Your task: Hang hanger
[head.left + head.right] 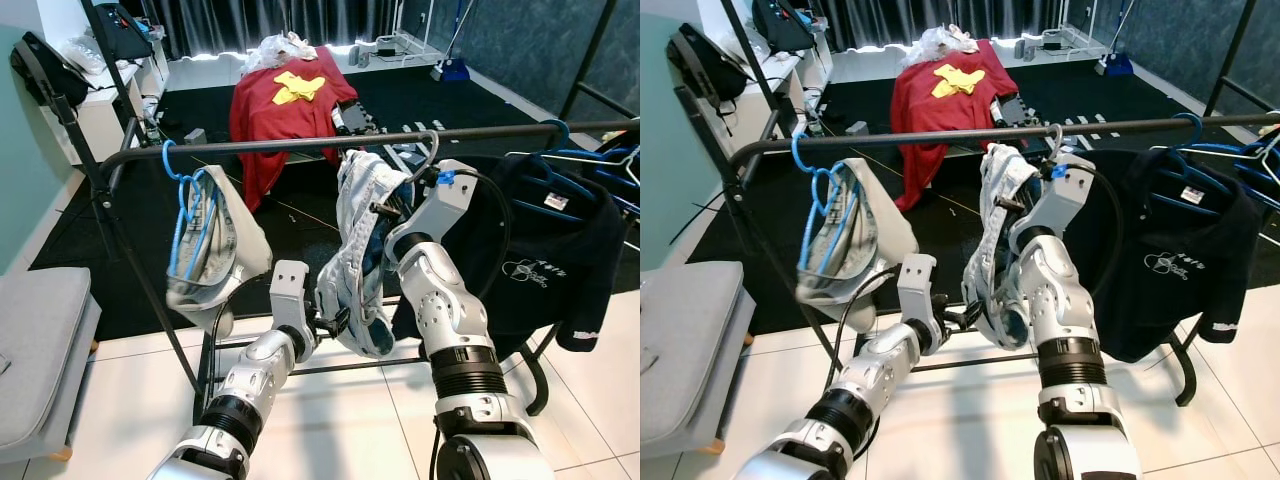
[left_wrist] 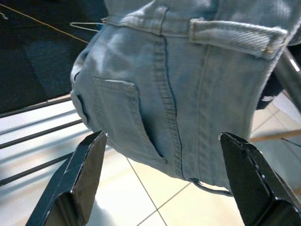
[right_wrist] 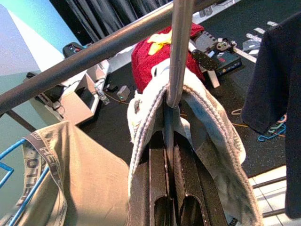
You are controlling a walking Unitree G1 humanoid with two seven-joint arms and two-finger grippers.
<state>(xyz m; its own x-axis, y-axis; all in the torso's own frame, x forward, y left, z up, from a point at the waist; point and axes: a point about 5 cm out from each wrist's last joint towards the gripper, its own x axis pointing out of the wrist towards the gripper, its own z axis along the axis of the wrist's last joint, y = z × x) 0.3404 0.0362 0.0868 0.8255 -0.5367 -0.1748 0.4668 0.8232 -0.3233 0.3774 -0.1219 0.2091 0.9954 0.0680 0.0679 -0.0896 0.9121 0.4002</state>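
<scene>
Nearest the lens: two silver forearms rising from bottom of frame toward centre. Right gripper (image 3: pixel 169 155) at centre frame, black fingers pressed together on the neck of a thin silver wire hanger (image 3: pixel 178 52), raised so the hook (image 1: pixel 430 150) sits right at the long dark horizontal metal clothes rail (image 1: pixel 300 143); hooked over it by the look of the right wrist view, though whether weight already rests there cannot be told. Pale blue denim shorts (image 1: pixel 360 250) draped over that hanger, bunched and dangling below the rail at centre. Left gripper (image 2: pixel 164 179) lower centre, at the lower edge of the shorts, fingers spread wide with the denim between them; probably kept there to steady or catch the cloth while the hook seats. Left of centre on the same rail: bright blue plastic hanger (image 1: pixel 185 195) carrying a beige garment with a lettered waistband (image 1: pixel 225 250), already hung. Right of frame: dark navy T-shirt with a white chest print (image 1: pixel 545 255) on another blue hanger, also hung. Upper centre, well apart behind the rail: red cloth with a yellow patch (image 1: pixel 285 100) spread over something low on the dark carpet. Grey cushioned seat (image 1: pixel 40 350) at lower left. Judgement: hanging nearly done; remaining work likely to settle the hook and let go.
</scene>
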